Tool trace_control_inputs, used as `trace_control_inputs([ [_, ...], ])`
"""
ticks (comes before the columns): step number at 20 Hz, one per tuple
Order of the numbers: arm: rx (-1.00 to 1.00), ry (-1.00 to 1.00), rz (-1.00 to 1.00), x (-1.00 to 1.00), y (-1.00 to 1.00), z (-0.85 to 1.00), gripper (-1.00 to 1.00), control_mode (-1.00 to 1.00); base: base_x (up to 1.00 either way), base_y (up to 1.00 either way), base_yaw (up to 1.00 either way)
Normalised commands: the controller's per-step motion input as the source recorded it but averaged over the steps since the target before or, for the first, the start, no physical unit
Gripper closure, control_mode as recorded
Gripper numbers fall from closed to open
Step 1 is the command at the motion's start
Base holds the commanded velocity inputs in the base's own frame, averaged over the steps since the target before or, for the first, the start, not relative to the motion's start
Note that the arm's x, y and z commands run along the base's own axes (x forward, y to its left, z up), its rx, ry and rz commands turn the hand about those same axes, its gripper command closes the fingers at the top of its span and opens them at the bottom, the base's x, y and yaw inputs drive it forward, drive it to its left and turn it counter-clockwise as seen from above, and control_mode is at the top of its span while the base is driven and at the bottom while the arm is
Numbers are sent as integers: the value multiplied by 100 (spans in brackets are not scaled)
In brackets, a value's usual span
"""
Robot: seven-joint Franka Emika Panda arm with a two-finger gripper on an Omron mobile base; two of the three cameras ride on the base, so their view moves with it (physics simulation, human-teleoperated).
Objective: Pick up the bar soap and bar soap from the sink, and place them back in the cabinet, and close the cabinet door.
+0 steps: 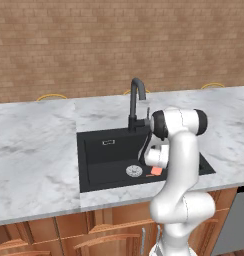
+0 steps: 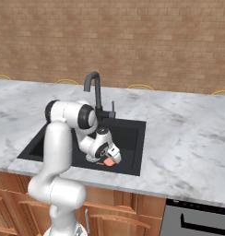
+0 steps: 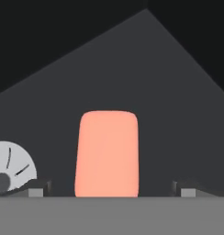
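Brick wall backs a white marble surface with a black sink set into it. End effector is down inside the basin, close over its floor; in the hand view its two fingertips stand wide apart, one on each side of a salmon-pink bar soap, with clear gaps between soap and tips, so the jaws are apart and nothing is clamped. That soap lies flat on the basin floor, lengthwise between the tips. Just beside it sits the round silver drain, partly behind one fingertip. In the left base view the soap shows below the wrist, near the drain; in the right base view it lies directly under the end effector. Dark gooseneck faucet rises at the basin's rear edge. White arm bends down over the front rim. Low wooden cabinets run beneath the surface, and a grey appliance front stands beside them.
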Motion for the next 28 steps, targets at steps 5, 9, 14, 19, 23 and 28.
trace_control_inputs([
  [5, 0, 0, 0, 1, 0, -22, -100, -100, 0, 0, 0],
  [9, 0, 0, 0, 5, 0, -19, -100, -100, 0, 0, 0],
  [14, 0, 0, 0, 3, 0, -15, -100, -100, 0, 0, 0],
  [19, 0, 0, 0, 5, 0, -14, -100, -100, 0, 0, 0],
  [23, 0, 0, 0, 11, 0, -12, -100, -100, 0, 0, 0],
  [28, 0, 0, 0, 14, 0, -10, -100, -100, 0, 0, 0],
])
